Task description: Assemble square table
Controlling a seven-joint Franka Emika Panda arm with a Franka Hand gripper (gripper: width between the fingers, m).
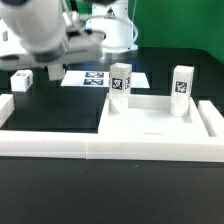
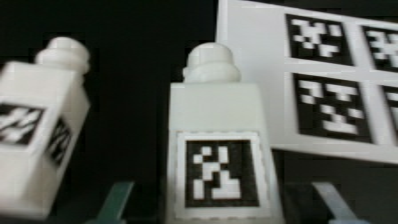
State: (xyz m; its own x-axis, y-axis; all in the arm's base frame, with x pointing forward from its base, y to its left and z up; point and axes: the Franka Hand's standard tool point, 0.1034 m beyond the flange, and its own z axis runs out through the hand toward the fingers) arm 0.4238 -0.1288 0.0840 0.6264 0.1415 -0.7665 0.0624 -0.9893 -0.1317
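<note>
Sitting on both sides of one leg, the jaws have closed and now grip it. A second leg lies beside. The square top rests against the wall, likely so it cannot slide.

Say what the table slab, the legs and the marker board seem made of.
Table slab: probably white plastic, matte; even colour, no grain. Legs: likely the same plastic, with rounded moulded knobs; tags look like printed stickers. Marker board: thin flat white sheet with printed markers; paper or plastic, unclear.
</note>
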